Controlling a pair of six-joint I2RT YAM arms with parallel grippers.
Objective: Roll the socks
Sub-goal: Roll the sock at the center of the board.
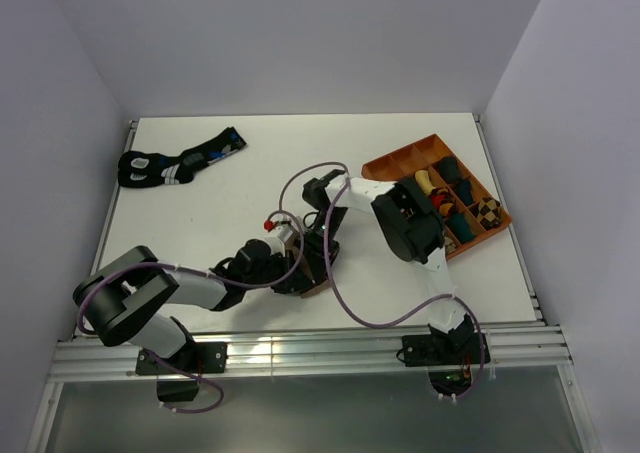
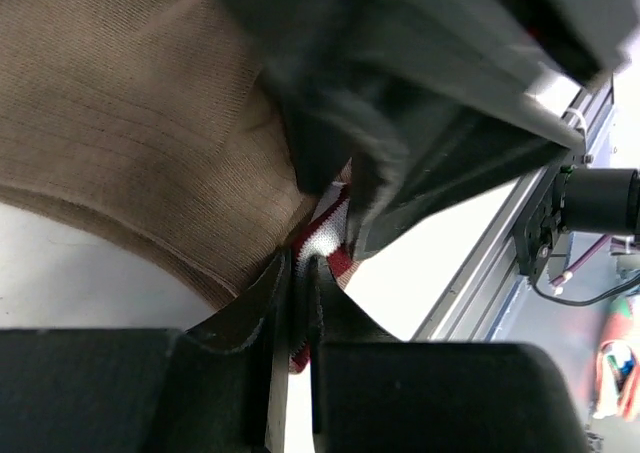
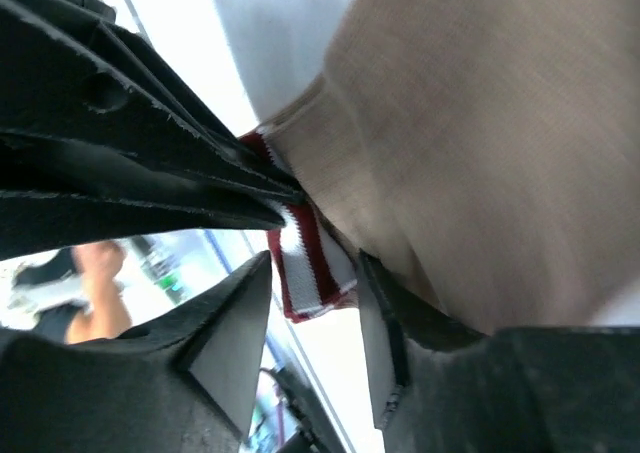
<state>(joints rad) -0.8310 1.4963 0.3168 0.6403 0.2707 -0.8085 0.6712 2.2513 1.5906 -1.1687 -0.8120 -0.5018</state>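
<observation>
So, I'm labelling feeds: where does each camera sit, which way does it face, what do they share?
Top: above and behind the arms, looking down on the table; both arms and bases show.
Left wrist: on the left arm, along the left gripper, pinching the striped cuff of the tan sock.
Right wrist: looking along the right gripper, jaws apart around that cuff.
Shared: both wrist views show the cuff and the other gripper.

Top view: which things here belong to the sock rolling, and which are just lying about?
In the job: long tan-brown cloth sock with maroon-and-white striped cuff, pinched by the left gripper; right gripper, open around the cuff.
Lying about: black socks with blue and white marks; orange compartment tray; rolled sock bundles inside it.
</observation>
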